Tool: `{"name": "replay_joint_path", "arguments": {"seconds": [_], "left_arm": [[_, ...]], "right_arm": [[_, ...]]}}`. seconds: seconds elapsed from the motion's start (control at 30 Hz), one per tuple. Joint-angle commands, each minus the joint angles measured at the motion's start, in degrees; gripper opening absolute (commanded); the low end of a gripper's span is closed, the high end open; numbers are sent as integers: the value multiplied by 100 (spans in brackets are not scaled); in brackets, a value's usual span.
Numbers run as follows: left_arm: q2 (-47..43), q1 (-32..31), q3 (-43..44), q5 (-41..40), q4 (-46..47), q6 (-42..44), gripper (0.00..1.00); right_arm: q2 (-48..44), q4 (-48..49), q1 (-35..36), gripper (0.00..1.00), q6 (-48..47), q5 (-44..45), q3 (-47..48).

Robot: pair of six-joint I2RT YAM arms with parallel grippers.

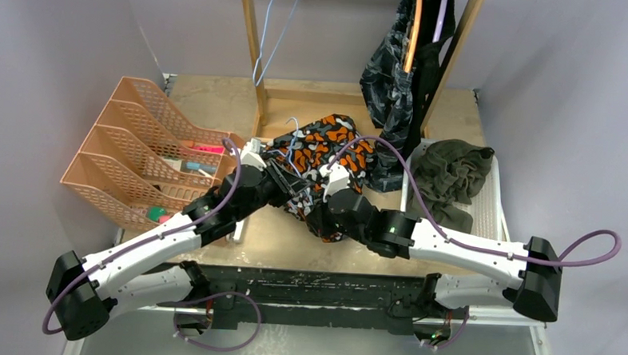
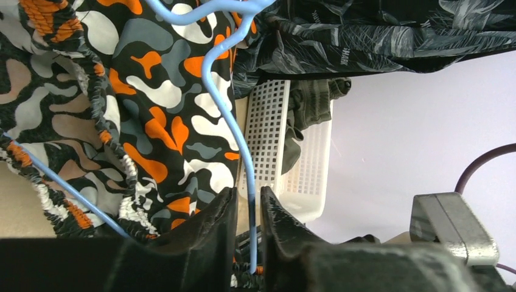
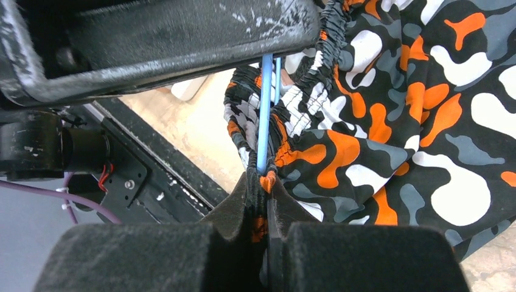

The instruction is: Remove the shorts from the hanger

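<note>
Tan table (image 1: 210, 101), orange trays (image 1: 136, 154) left, white basket (image 1: 494, 197) right (olive shorts (image 1: 447, 175) inside); camouflage shorts (image 1: 328, 142) centre

soft even overhead light, faint shadows, wrist views blurred close up

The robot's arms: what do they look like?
Both the left arm and right arm have white shells, black joints and a looping purple cable. A green light glows on the right one. The left gripper and right gripper have black fingers.
</note>
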Motion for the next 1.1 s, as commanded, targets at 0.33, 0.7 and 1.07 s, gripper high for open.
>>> {"name": "replay_joint_path", "arguments": {"seconds": [0.33, 0.7, 1.07], "left_arm": [[60, -55, -173, 339, 585, -91, 16], [-247, -50, -162, -69, 101, -28, 0], [-528, -55, -26, -157, -543, 272, 0]], "right_arm": [[-171, 710, 46, 0, 6, -446, 148], [52, 438, 48, 0, -20, -456, 300], [-409, 79, 43, 50, 828, -887, 779]]}}
